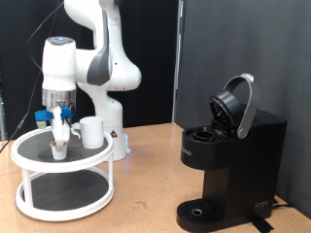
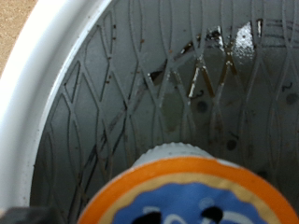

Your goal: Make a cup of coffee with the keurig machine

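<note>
My gripper [image 1: 60, 136] hangs over the top shelf of a white two-tier round rack [image 1: 39, 199] at the exterior view's left. It is closing on a small white coffee pod [image 1: 60, 148], still standing on the dark mesh shelf. In the wrist view the pod's orange and blue lid [image 2: 187, 201] fills the bottom, with the mesh [image 2: 187, 84] and the white rim [image 2: 56, 84] behind it. The white cup [image 1: 91, 131] stands on the same shelf, just right of the gripper. The black keurig machine [image 1: 228, 160] stands at the right with its lid [image 1: 236, 105] raised open.
The rack's lower shelf [image 1: 63, 184] shows nothing on it. The machine's round drip base [image 1: 199, 212] sits low at its front. Brown tabletop [image 1: 146, 184] lies between the rack and the machine. A black curtain hangs behind.
</note>
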You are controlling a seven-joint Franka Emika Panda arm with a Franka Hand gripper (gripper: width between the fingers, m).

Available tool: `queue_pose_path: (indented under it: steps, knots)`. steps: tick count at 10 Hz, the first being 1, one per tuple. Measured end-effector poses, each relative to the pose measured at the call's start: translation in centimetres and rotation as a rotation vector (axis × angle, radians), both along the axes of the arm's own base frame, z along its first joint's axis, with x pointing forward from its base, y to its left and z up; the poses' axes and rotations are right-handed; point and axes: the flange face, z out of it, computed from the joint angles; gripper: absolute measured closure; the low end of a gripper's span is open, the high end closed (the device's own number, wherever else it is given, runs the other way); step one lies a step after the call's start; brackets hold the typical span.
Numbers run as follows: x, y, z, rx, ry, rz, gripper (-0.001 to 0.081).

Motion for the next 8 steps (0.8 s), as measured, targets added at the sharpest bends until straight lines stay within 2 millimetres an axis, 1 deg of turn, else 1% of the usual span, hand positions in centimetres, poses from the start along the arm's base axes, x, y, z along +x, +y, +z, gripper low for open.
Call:
queue_pose_path:
  steps: [1,2,5,6,8]
  knots:
    - [0.0,0.0,-0.1,0.0,0.0,0.0,0.0379]
    - [0.0,0.0,-0.1,-0.001,-0.001,0.001,0.0451]
    - [-0.1,0.0,0.0,0.007,0.017,-0.003,0.0451]
    - [-0.2,-0.1,0.5,0.027,0.038,-0.015,0.0451]
    - [-0.3,-0.8,3.0,0.067,0.046,-0.029,0.0451]
